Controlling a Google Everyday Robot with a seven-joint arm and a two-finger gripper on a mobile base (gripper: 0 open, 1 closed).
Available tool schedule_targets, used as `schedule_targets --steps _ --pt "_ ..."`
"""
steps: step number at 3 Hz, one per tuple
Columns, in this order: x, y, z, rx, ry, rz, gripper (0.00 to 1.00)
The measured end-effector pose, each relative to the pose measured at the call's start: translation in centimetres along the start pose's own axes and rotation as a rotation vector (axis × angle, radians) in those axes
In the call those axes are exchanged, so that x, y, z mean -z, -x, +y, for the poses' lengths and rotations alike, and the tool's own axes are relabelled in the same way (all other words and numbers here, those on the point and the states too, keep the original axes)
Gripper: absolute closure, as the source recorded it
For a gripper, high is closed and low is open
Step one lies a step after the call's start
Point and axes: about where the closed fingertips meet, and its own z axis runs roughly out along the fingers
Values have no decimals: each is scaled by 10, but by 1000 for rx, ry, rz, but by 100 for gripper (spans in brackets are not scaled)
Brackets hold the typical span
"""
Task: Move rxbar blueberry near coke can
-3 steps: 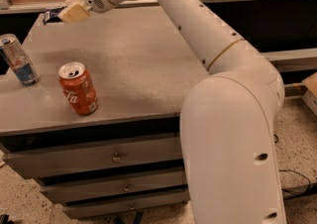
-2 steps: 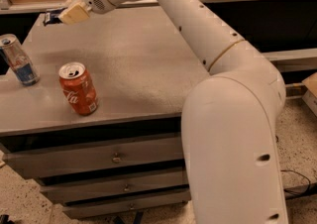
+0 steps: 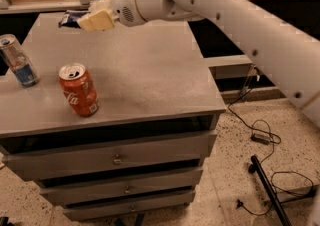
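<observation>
The rxbar blueberry (image 3: 69, 18), a dark navy bar, sticks out to the left from the tips of my gripper (image 3: 86, 21) over the far left part of the grey tabletop (image 3: 150, 70). The gripper's tan fingers (image 3: 97, 20) are shut on the bar's right end. The coke can (image 3: 79, 90), red with white script, stands upright near the table's front left, well in front of the gripper. My white arm reaches in from the upper right.
A slim silver-and-blue can (image 3: 17, 60) stands upright at the table's left edge, behind and left of the coke can. The table is a drawer cabinet (image 3: 117, 159). Cables (image 3: 260, 137) and a black rod (image 3: 267, 187) lie on the floor at right.
The gripper has moved right and slightly toward the front, and the bar has come along with it. The arm's big body has swung out of the right foreground. Both cans stand as before.
</observation>
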Motion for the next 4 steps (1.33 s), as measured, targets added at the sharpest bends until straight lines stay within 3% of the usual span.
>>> schedule_targets --steps 1,2,3,4 --pt "41 -29 27 -71 -68 29 100" --pt "38 -74 42 -99 -34 92 100" --pt "43 -70 24 -79 -19 66 100" --pt "77 -91 12 -62 -38 61 100"
